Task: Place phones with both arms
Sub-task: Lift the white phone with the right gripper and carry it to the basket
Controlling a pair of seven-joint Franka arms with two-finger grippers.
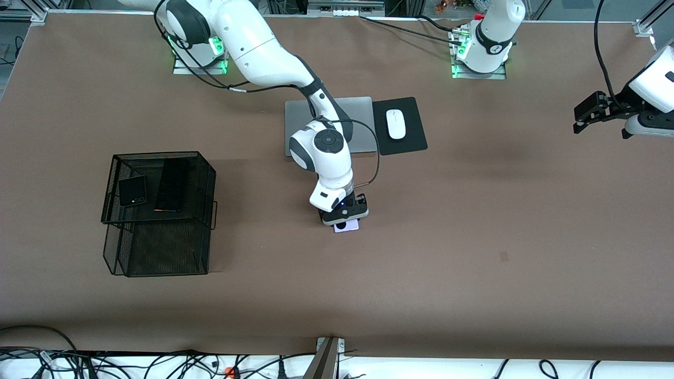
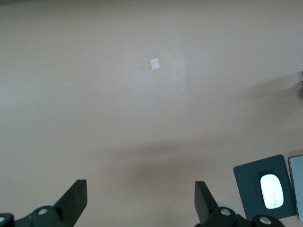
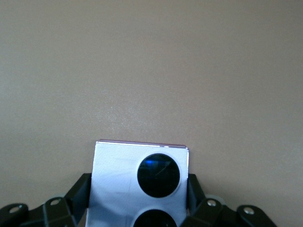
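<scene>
lavender-white phone (image 3: 140, 182) sits pinched, seemingly touching the table (image 1: 474, 221), between the right gripper (image 1: 346, 219) fingers (image 3: 79, 194), while the left gripper (image 2: 140, 201) waits spread wide above bare tabletop.

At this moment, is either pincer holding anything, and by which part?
The right pincer is closed on the lavender-white phone, one finger on each of its two side edges, at table level. The left pincer is open over bare table, holding nothing.
</scene>
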